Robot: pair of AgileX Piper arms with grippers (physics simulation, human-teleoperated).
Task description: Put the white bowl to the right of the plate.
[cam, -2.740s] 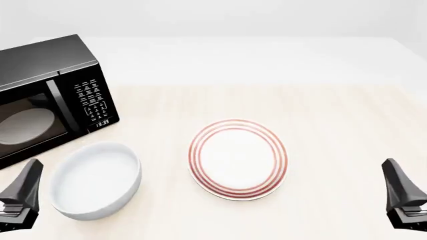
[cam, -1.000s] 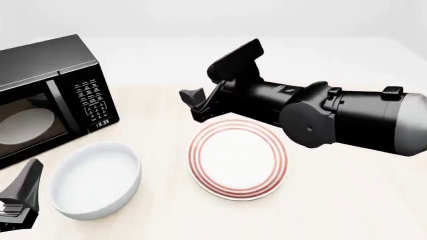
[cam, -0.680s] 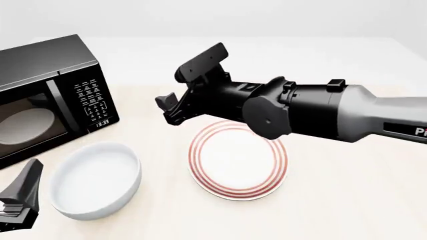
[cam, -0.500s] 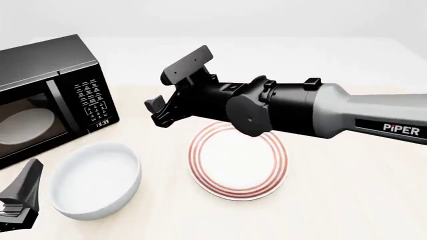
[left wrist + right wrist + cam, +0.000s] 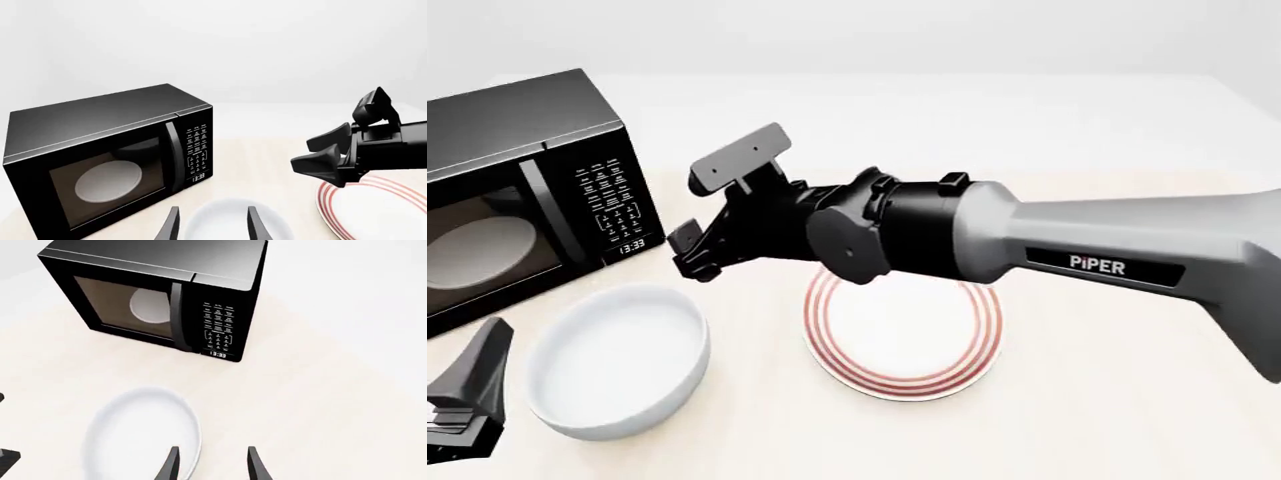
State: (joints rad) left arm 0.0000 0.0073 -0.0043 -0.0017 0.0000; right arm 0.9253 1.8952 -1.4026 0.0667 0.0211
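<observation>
The white bowl (image 5: 621,362) stands at the front left, left of the red-ringed plate (image 5: 894,345). My right gripper (image 5: 690,254) is open and empty. Its arm reaches across above the plate's far part, and the gripper hangs just beyond the bowl's far right rim. In the right wrist view the open gripper (image 5: 212,467) has the bowl (image 5: 143,435) below it and to one side. My left gripper (image 5: 474,385) is open and empty at the front left, beside the bowl. In the left wrist view the bowl (image 5: 227,220) shows between the fingers of the left gripper (image 5: 212,229).
A black microwave (image 5: 521,190) with a pale dish behind its window stands at the back left, close to the bowl. The left wrist view also shows the microwave (image 5: 107,155), the right gripper (image 5: 303,154) and the plate (image 5: 380,210).
My right arm has swung in from the front right corner, passed over the plate and moved left toward the bowl. The left arm, bowl and plate have not moved.
</observation>
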